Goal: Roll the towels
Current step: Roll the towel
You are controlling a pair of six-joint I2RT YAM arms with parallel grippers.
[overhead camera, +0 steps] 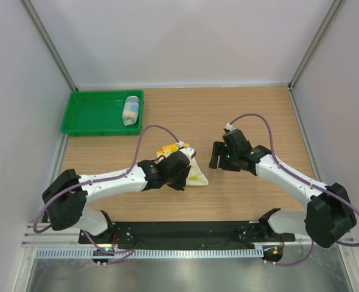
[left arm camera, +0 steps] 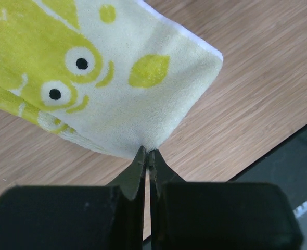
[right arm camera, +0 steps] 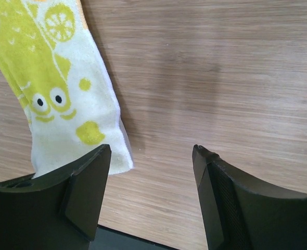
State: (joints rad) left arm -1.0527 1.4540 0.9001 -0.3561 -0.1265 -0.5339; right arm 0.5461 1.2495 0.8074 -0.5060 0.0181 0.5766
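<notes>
Left fingers (left arm camera: 147,159) are clamped on the edge of the yellow-green towel (left arm camera: 117,78), probably moving it above the counter (left arm camera: 257,94) to shift or straighten the towel. Right fingers (overhead camera: 219,158) stand wide apart and empty just beside it. The blue towel (overhead camera: 131,111) lies rolled, well beyond both.

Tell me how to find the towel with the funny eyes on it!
Look at the middle of the brown wooden table, where the left arm's black gripper pinches the edge of a yellow-green and white towel. It lies loose and has round cartoon eyes printed on it. The other towel, light blue and white, sits rolled in the green plastic tray at the far left corner.
</notes>
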